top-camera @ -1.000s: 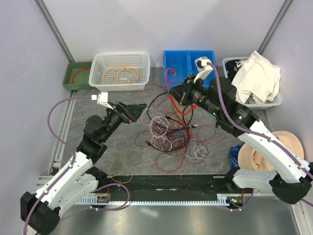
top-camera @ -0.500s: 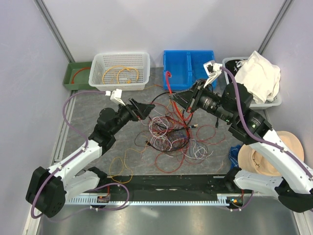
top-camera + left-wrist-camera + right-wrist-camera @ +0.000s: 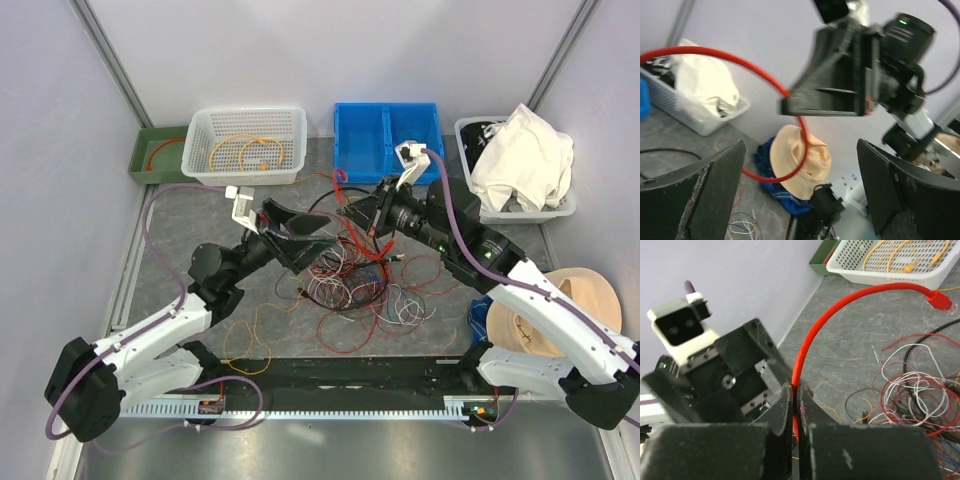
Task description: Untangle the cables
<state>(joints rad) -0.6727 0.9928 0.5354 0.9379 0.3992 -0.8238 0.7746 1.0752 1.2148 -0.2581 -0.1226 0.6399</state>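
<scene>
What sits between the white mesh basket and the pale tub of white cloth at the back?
A blue plastic divided bin, shown in the top view.

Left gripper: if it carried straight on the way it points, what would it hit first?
Probably the red cable pinched in the shut right gripper, straight ahead of the open left gripper. Depth is unclear; the right gripper's tips may come just as soon.

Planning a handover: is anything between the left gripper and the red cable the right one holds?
Nothing visible. The red cable arcs in open air before the left gripper, pinched by the right gripper.
</scene>
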